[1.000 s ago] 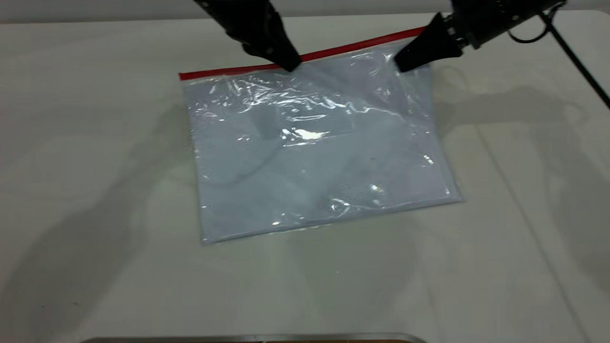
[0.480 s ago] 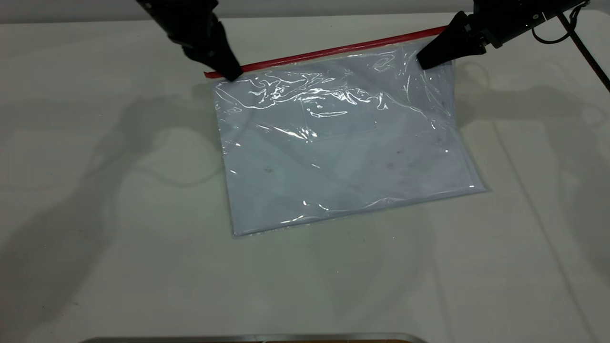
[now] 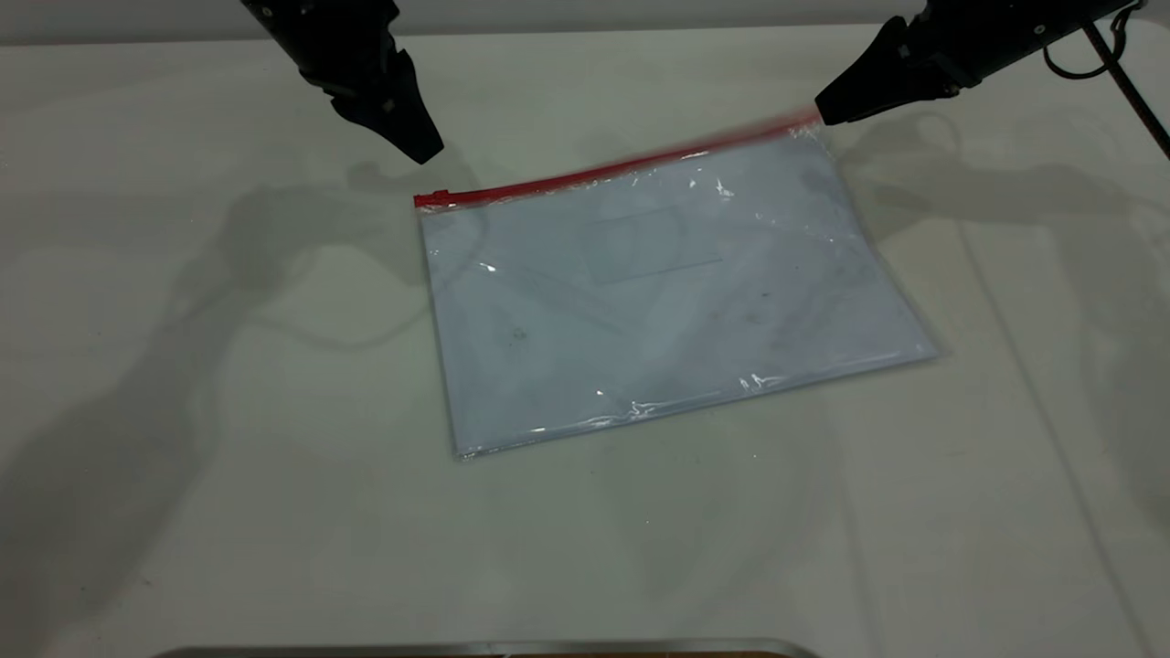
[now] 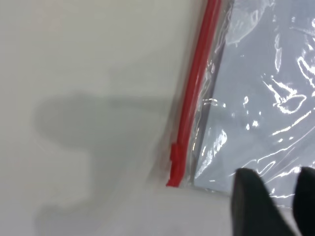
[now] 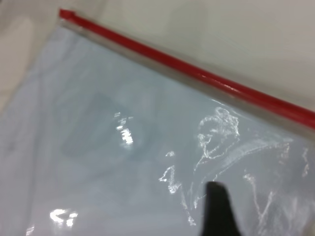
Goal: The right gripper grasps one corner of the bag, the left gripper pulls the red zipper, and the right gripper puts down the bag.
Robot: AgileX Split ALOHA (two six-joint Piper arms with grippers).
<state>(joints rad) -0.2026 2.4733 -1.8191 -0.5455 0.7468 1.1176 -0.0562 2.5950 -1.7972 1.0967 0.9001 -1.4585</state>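
The bag [image 3: 667, 302] lies flat on the table, pale and shiny, with the red zipper [image 3: 612, 169] along its far edge. The small red slider tab [image 3: 433, 197] sits at the zipper's left end and also shows in the left wrist view [image 4: 175, 162]. My left gripper [image 3: 422, 153] hangs above and behind that end, clear of the bag, open with nothing between its fingers [image 4: 251, 196]. My right gripper [image 3: 823, 111] hovers just over the bag's far right corner, which is blurred. Only one of its fingers [image 5: 216, 206] shows, above the plastic and holding nothing.
The white table [image 3: 183, 411] spreads around the bag on all sides. A metal edge [image 3: 494, 649] runs along the near side of the table. A thin black cable [image 3: 1124, 82] trails from the right arm at the far right.
The left gripper has let go of the slider at the zipper's left end and moved away. The bag's raised far edge has dropped flat, and the right gripper has come off the corner.
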